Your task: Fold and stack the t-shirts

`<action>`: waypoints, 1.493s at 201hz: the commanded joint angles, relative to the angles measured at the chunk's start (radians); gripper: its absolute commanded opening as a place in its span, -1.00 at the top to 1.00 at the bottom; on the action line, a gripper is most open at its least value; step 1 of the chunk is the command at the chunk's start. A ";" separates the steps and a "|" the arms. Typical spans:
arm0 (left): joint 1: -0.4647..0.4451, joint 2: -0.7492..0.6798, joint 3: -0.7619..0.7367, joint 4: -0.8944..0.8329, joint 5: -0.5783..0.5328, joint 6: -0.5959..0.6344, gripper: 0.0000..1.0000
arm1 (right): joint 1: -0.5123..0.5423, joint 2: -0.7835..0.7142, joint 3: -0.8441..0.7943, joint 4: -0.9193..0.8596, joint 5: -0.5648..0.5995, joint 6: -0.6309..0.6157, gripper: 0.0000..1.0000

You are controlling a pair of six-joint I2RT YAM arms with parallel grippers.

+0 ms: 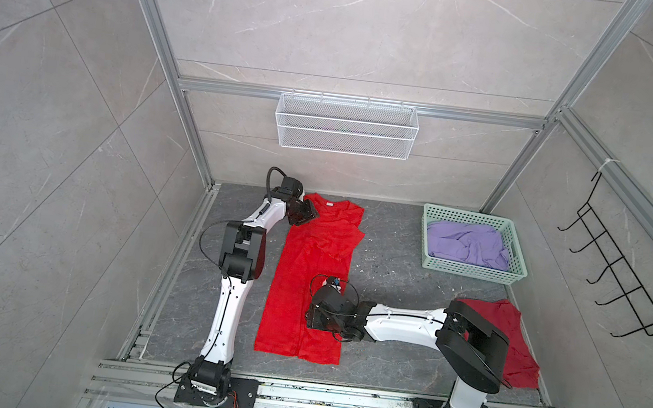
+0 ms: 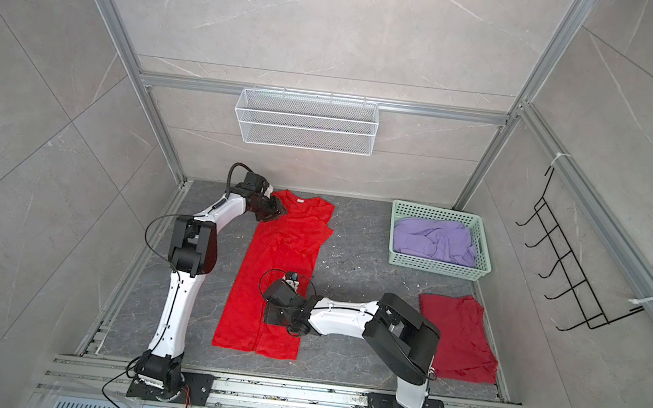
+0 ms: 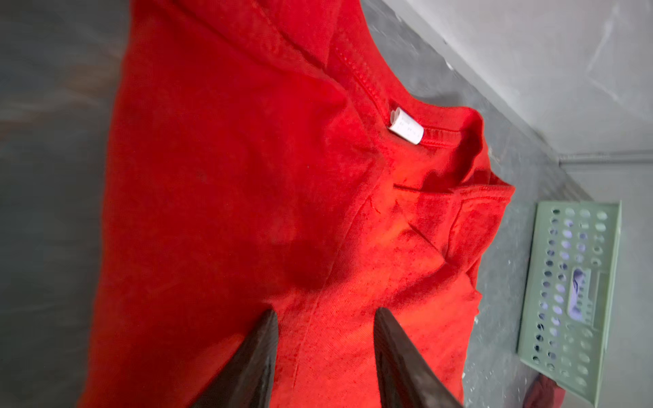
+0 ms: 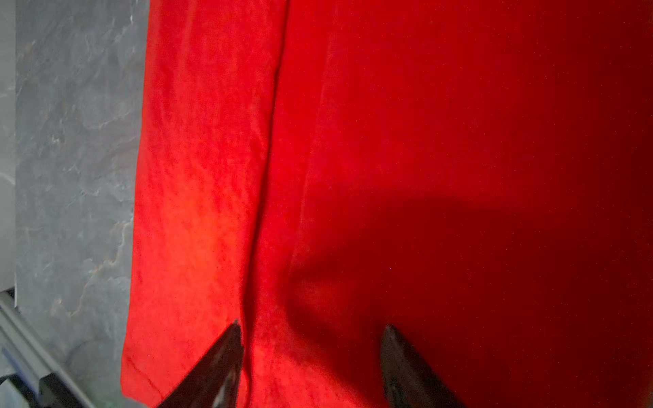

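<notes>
A bright red t-shirt (image 1: 293,293) (image 2: 260,289) lies lengthwise on the grey table, its sides folded in to a long narrow strip, with its white neck label (image 1: 330,204) (image 3: 406,126) at the far end. My left gripper (image 1: 307,213) (image 2: 274,209) (image 3: 325,311) hovers open over the shirt's far left shoulder. My right gripper (image 1: 313,321) (image 2: 276,314) (image 4: 312,326) stands open over the near right part of the bright red t-shirt (image 4: 424,141), one fingertip beside a lengthwise fold edge. A darker red t-shirt (image 1: 509,343) (image 2: 456,337) lies folded at the near right. A lavender t-shirt (image 1: 466,244) (image 2: 434,238) is crumpled in the basket.
The mint-green perforated basket (image 1: 472,272) (image 2: 434,267) (image 3: 572,282) stands at the far right of the table. A white wire basket (image 1: 346,125) hangs on the back wall and a black hook rack (image 1: 618,272) on the right wall. Aluminium rails (image 1: 336,398) run along the front edge.
</notes>
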 commanded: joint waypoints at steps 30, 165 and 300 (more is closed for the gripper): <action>0.000 -0.183 -0.109 0.010 0.044 0.069 0.03 | -0.010 -0.138 0.098 -0.240 0.165 -0.134 -0.33; -0.052 -0.945 -0.980 0.104 -0.077 0.008 0.03 | -0.573 -0.038 0.199 -0.160 0.024 -0.180 -0.36; -0.173 -1.459 -1.504 0.035 -0.262 -0.193 0.04 | -0.662 0.436 0.702 -0.383 0.094 -0.175 0.08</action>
